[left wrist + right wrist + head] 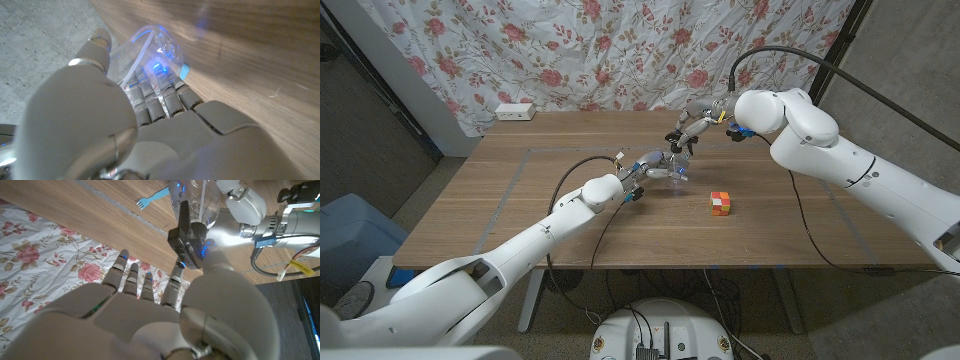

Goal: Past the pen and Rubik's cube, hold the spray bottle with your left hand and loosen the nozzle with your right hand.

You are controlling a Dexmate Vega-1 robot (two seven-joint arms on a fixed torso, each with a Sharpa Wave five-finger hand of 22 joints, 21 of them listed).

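Note:
A clear spray bottle (667,171) (150,45) (200,197) is at mid-table, tilted, with my left hand (642,171) (100,120) (242,205) wrapped around its body. Its black nozzle (675,141) (183,232) sticks up toward my right hand (692,126) (150,315). That hand reaches in from the right and pinches the nozzle between thumb and a finger, the other fingers spread. The Rubik's cube (720,203) lies on the table nearer to me, right of the bottle. A small blue fork (151,199) lies beside the bottle.
A white power strip (515,111) lies at the table's far left edge before the flowered curtain (620,50). Grey tape lines (520,175) mark a rectangle on the wooden table (790,235). A black cable (790,55) arcs above my right arm.

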